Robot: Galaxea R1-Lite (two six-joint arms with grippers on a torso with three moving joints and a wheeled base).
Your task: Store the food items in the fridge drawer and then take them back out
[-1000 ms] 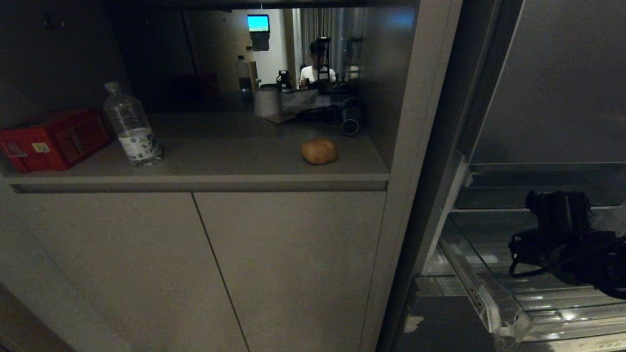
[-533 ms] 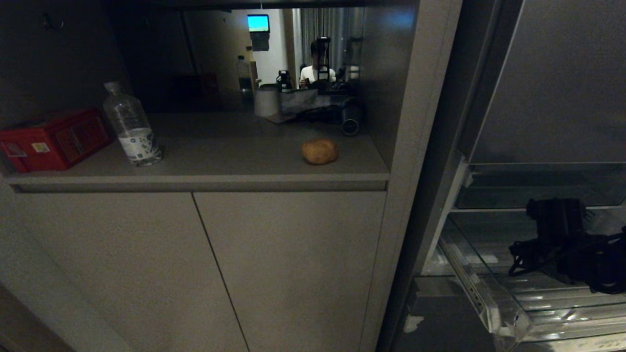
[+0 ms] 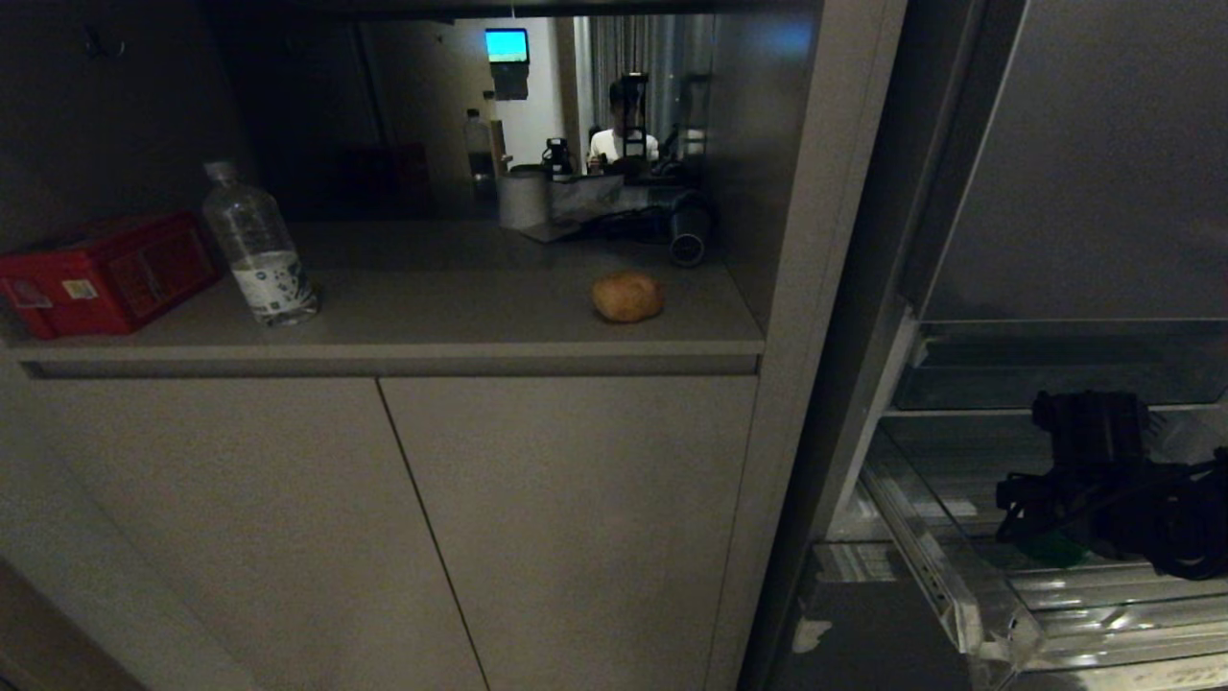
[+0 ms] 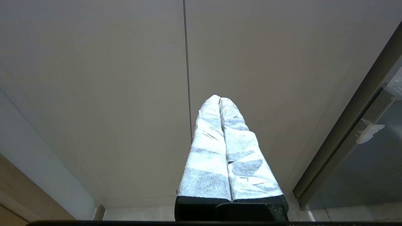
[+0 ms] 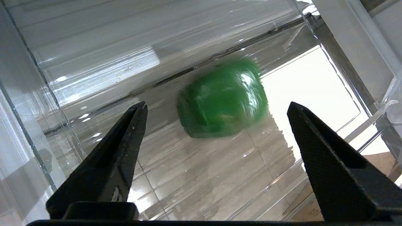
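Green pepper (image 5: 223, 100) lies loose on the clear fridge drawer (image 5: 94, 62) floor, mid-frame, just beyond the wide-open, empty right gripper (image 5: 216, 110).

Fridge drawer (image 5: 94, 72): clear glossy plastic, ribbed, bright glints
Green pepper (image 5: 223, 99): smooth, shiny skin
Potato (image 3: 627, 296): matt, rough brown skin
Right gripper (image 5: 216, 131): jaws matt black, finely textured
Left gripper (image 4: 220, 103): pale cloth-like wrap, matt
Water bottle (image 3: 257, 247): clear plastic
Surface (image 3: 432, 307): matt grey
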